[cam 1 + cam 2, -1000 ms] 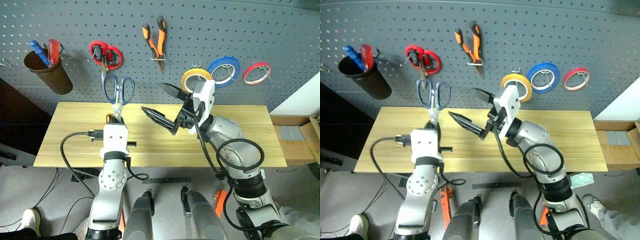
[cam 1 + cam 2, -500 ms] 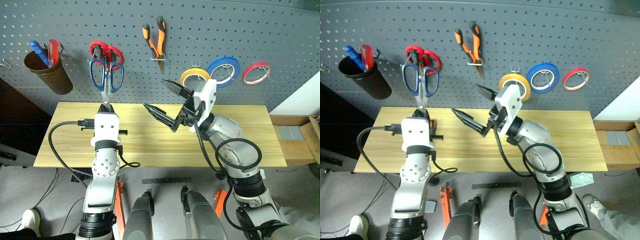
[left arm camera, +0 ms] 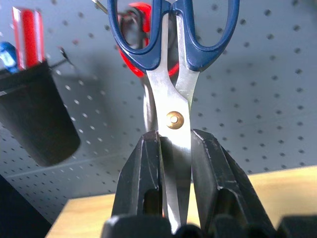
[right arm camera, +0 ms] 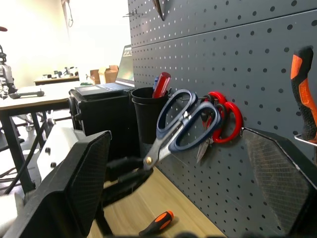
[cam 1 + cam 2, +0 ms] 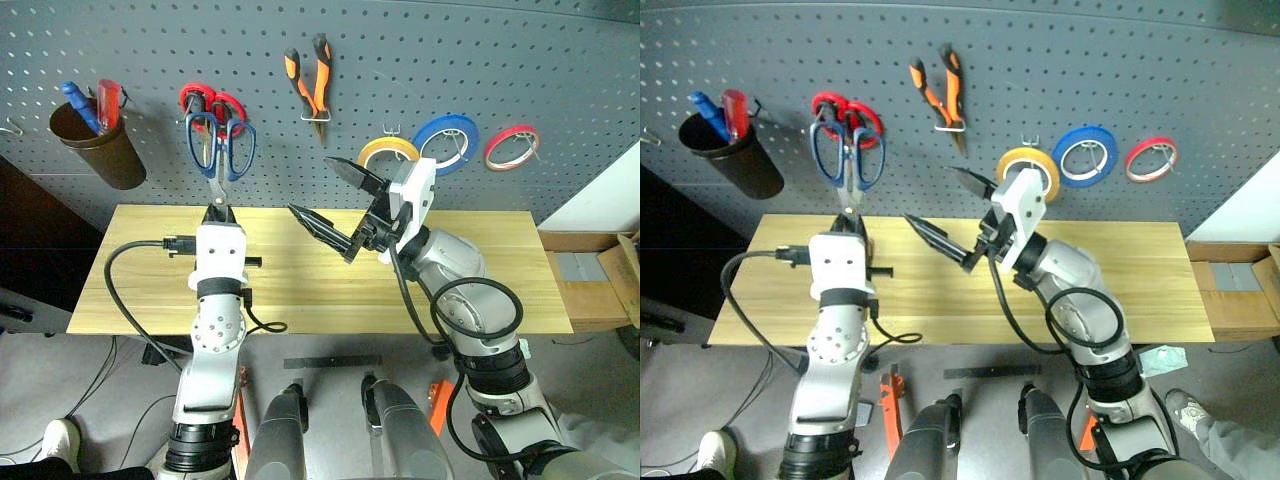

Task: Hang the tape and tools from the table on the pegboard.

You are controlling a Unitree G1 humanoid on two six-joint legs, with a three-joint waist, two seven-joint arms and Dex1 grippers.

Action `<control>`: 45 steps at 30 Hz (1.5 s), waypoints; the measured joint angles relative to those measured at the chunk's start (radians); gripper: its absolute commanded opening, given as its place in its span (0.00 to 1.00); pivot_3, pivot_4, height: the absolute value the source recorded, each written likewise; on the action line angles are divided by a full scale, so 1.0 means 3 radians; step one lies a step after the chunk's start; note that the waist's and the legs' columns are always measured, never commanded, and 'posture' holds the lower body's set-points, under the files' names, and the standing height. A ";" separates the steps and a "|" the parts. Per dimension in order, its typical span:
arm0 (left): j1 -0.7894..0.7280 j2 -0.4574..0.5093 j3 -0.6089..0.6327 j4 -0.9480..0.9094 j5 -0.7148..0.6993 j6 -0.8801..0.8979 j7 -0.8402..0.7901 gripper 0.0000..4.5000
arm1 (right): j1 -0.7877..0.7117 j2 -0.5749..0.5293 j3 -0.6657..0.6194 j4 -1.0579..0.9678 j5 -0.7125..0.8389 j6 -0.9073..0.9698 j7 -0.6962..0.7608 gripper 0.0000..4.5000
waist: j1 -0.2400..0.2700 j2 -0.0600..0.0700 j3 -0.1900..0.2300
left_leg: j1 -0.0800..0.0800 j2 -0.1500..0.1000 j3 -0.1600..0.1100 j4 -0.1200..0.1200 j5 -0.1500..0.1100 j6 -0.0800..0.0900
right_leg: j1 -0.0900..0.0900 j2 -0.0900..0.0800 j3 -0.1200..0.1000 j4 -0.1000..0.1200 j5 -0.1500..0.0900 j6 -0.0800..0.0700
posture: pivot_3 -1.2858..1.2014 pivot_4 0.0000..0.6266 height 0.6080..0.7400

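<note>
Blue-handled scissors (image 5: 220,150) stand handles up, with my left gripper (image 5: 217,210) shut on their blades (image 3: 174,106). The handles are in front of the pegboard (image 5: 500,60), overlapping the red scissors (image 5: 213,102) that hang there. My right gripper (image 5: 309,184) is open and empty above the middle of the table (image 5: 140,270), level with the yellow tape. The orange-and-black pliers (image 5: 312,80) hang on a hook. The yellow tape (image 5: 390,152) hangs on the board too. The small orange-and-black screwdriver (image 4: 156,223) lies on the table below the scissors.
A dark cup (image 5: 95,140) with a blue and a red tool hangs at the board's left. A blue roll (image 5: 447,140) and a thin red roll (image 5: 513,146) hang right of the yellow tape. A brown box (image 5: 600,270) adjoins the table's right end.
My left gripper has lifted the blue scissors up and toward the board, so their handles now overlap the red scissors. The right gripper has kept still.
</note>
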 measured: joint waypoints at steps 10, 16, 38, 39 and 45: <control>-0.0009 0.0014 0.0090 -0.0058 0.0050 0.0001 0.0002 0.11 | 0.0000 0.0004 0.0001 0.0108 -0.0035 -0.0089 0.0000 1.00 | 0.0007 -0.0009 -0.0012 | 0.0001 0.0000 -0.0002 0.0001 0.0000 0.0000 | 0.0002 -0.0001 -0.0001 0.0001 0.0010 -0.0015 | 0.51 0.40 1.00; -0.0024 0.0011 0.0134 -0.0062 0.0048 0.0006 0.0001 0.11 | 0.0000 0.0002 0.0001 0.0114 -0.0068 -0.0121 0.0000 1.00 | 0.0014 -0.0023 -0.0028 | 0.0004 0.0000 -0.0002 0.0002 0.0000 0.0000 | 0.0004 -0.0001 -0.0002 0.0002 0.0010 -0.0015 | 0.51 0.40 1.00; -0.0371 0.0029 0.0264 0.0332 -0.0212 0.0023 -0.0148 0.11 | 0.0001 -0.0025 -0.0014 0.0115 -0.0095 -0.0070 -0.0095 1.00 | 0.0022 -0.0024 -0.0029 | 0.0006 0.0001 -0.0004 0.0005 0.0001 0.0000 | 0.0007 -0.0002 -0.0003 0.0005 0.0012 -0.0018 | 0.51 0.43 1.00; -0.0385 0.0030 0.0265 0.0360 -0.0235 0.0030 -0.0153 0.11 | 0.0001 -0.0028 -0.0014 0.0115 -0.0095 -0.0070 -0.0096 1.00 | 0.0022 -0.0024 -0.0029 | 0.0006 0.0001 -0.0004 0.0005 0.0001 0.0000 | 0.0007 -0.0002 -0.0003 0.0005 0.0012 -0.0018 | 0.51 0.43 1.00; -0.0405 0.0058 0.0269 0.0429 -0.0310 0.0069 -0.0180 0.11 | 0.0001 -0.0031 -0.0014 0.0116 -0.0099 -0.0071 -0.0100 1.00 | 0.0022 -0.0024 -0.0029 | 0.0006 0.0001 -0.0004 0.0006 0.0001 0.0000 | 0.0007 -0.0002 -0.0003 0.0006 0.0013 -0.0019 | 0.51 0.44 1.00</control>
